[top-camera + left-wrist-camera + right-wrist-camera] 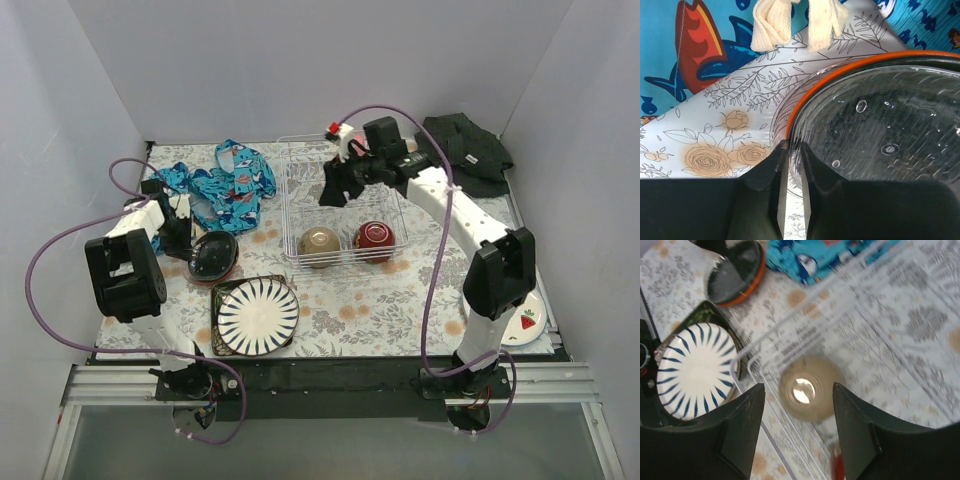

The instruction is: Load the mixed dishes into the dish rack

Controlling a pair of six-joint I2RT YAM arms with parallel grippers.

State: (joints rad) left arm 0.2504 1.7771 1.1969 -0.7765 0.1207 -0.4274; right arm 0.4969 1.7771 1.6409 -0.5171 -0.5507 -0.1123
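Top view: the left gripper has only just closed on the orange plate, which still rests on the table, just beside the dish rack but not in it. So thin a rim hold could slip during the lift, dropping it along with the black dish that seems nested inside.

Left wrist view: the jaws are nearly pressed together, pinching the orange rim.

Right wrist view: the right gripper hovers with jaws spread wide and empty over the cream bowl in the rack. Descending could knock it.
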